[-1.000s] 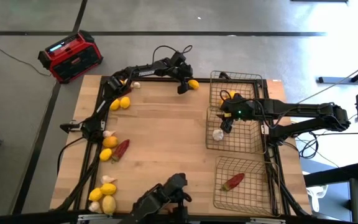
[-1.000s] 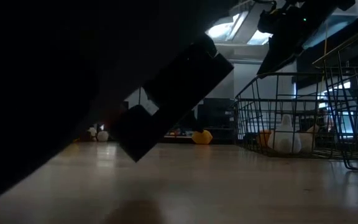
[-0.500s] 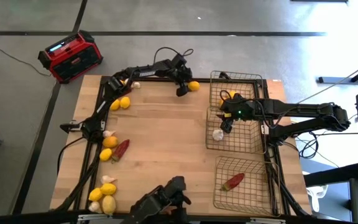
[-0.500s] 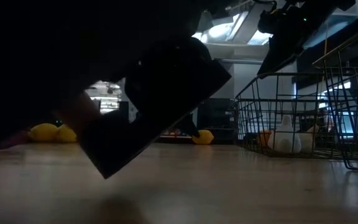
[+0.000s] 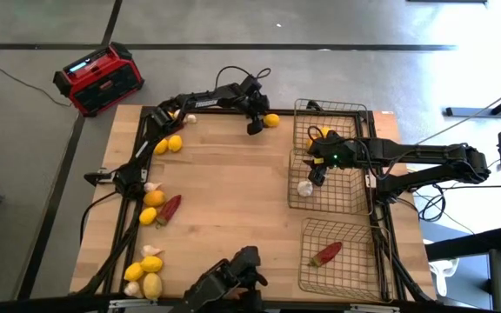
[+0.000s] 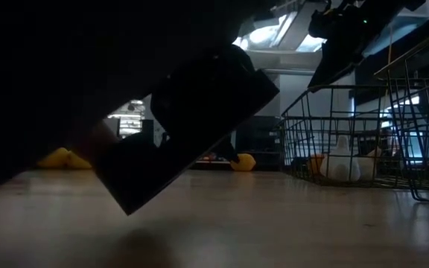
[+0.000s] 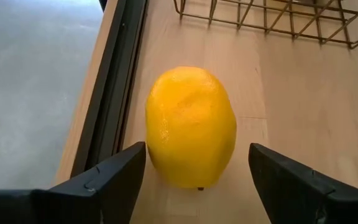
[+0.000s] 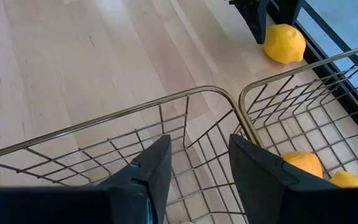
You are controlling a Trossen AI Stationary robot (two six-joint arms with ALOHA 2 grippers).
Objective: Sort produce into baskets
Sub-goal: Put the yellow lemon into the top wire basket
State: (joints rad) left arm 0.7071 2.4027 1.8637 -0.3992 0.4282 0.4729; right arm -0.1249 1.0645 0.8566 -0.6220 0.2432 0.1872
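Note:
A yellow lemon (image 7: 191, 127) rests on the wooden table near its far edge (image 5: 270, 120). My left gripper (image 7: 197, 155) is open, with one finger on either side of this lemon; it also shows in the high view (image 5: 257, 124). I cannot tell whether a finger touches the lemon. My right gripper (image 8: 201, 155) is open and empty above the middle basket (image 5: 342, 196), near a garlic bulb (image 5: 304, 187). The far basket (image 5: 346, 113) holds lemons (image 5: 320, 134). The near basket (image 5: 355, 269) holds a red chili (image 5: 325, 253).
Loose lemons (image 5: 168, 144), a chili (image 5: 170, 207) and garlic (image 5: 150, 187) lie along the table's left edge, with more lemons (image 5: 150, 276) at the near left corner. A dark object (image 5: 229, 278) stands at the near edge and blocks much of the low view. A black frame rail (image 7: 114, 81) runs beside the lemon.
In the low view my left gripper's finger has come down beside the lemon at the far edge. The dark object close to the low camera has shifted.

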